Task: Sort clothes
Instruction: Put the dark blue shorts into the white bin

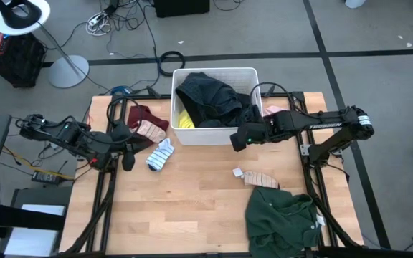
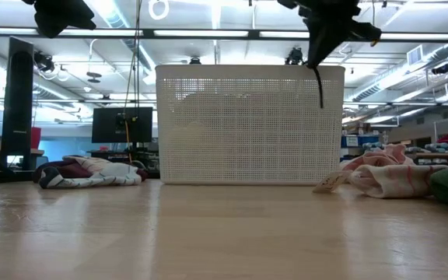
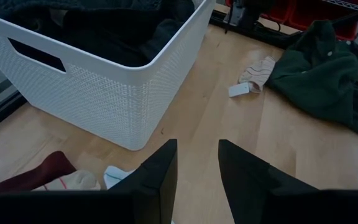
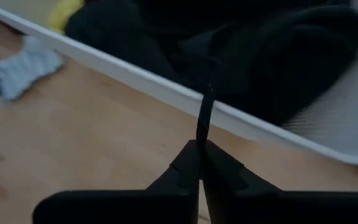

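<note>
Nearby, white bin (image 1: 217,136) flanks right end effector (image 1: 239,138), clenched on black strap (image 4: 204,118); left end effector (image 1: 128,159) released.

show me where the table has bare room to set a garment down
The widest bare wood lies in front of the white bin, between the striped sock and the dark green top. It is crowded left of the bin, where the maroon piece and the left gripper sit.
</note>
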Tool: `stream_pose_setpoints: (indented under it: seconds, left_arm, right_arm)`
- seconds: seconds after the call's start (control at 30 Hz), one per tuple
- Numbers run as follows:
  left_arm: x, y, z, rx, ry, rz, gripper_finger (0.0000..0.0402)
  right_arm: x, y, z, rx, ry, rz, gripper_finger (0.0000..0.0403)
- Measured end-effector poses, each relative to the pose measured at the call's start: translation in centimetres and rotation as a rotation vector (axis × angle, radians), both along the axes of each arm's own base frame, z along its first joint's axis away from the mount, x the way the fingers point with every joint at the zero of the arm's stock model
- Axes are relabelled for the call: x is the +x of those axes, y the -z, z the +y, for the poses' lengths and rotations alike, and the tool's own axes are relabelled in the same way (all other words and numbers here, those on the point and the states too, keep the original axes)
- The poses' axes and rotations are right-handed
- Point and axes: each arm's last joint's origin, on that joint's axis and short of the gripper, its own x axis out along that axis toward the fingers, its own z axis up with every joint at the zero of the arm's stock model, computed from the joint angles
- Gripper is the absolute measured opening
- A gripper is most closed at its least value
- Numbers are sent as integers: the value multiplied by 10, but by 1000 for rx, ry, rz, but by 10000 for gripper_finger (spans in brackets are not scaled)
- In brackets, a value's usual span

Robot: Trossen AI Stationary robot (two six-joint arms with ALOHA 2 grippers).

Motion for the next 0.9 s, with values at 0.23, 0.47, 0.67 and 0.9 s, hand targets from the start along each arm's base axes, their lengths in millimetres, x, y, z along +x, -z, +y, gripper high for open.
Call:
stream_pose_setpoints:
  seconds: [0.23,0.47,0.67,0.9]
  left_arm:
    - [0,0,0,8,5,2,121]
    - [0,0,0,18,-7,1,121]
    - [0,0,1,28,-22,-3,121]
    - [0,-1,2,48,-65,-15,121]
  right_arm:
    - [9,-33,-1,-87,-67,-184,4]
    - [19,-58,-37,-287,-96,-277,2]
    - [11,-57,-83,-312,-37,-223,1]
    - [11,-30,-121,-219,49,-263,6]
